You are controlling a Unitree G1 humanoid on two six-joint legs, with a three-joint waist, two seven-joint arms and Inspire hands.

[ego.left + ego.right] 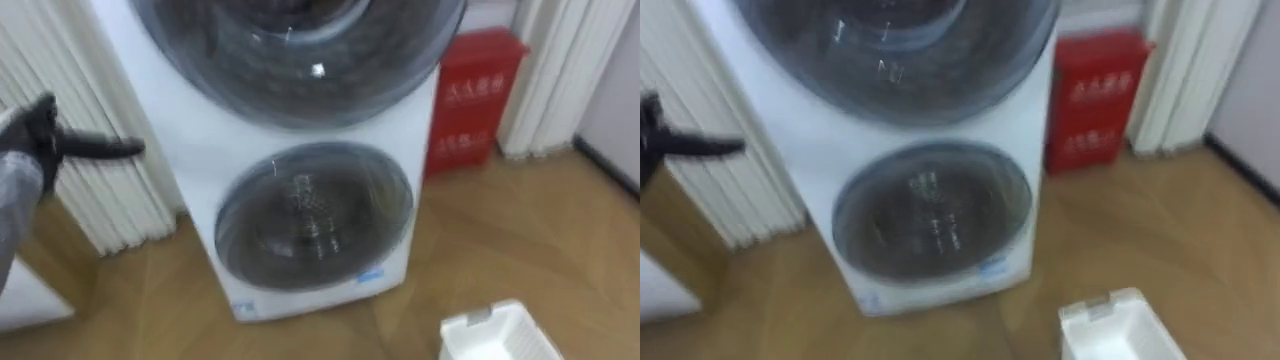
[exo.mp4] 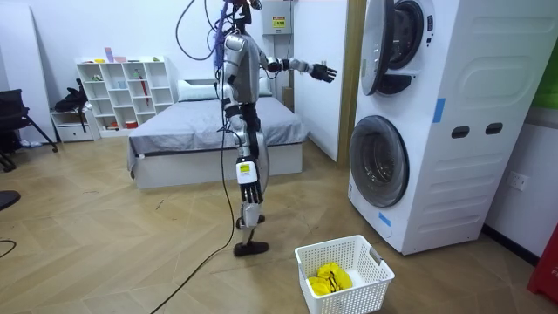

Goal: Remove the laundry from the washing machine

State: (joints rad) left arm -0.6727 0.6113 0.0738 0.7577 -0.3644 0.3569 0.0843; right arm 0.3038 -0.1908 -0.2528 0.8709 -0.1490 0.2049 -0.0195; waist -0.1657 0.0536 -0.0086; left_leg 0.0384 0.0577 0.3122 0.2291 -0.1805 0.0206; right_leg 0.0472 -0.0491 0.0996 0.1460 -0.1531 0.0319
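A white stacked washing machine (image 2: 453,122) stands in front of me. Its upper round door (image 1: 300,50) and lower round door (image 1: 315,215) have dark glass, and I see no clothes through them. My left hand (image 1: 40,130) is raised at the left, level with the upper door and apart from it, with its fingers stretched out and empty. In the room view this left hand (image 2: 324,71) reaches towards the machine. My right hand (image 2: 248,174) hangs by my thigh. A white laundry basket (image 1: 500,335) on the floor holds a yellow cloth (image 2: 330,279).
A red box (image 1: 470,100) stands against the wall to the right of the machine. White curtains (image 1: 110,190) hang on the left and white curtains (image 1: 545,80) hang on the right. Behind me are a bed (image 2: 209,131) and a white shelf (image 2: 122,92). The floor is wood.
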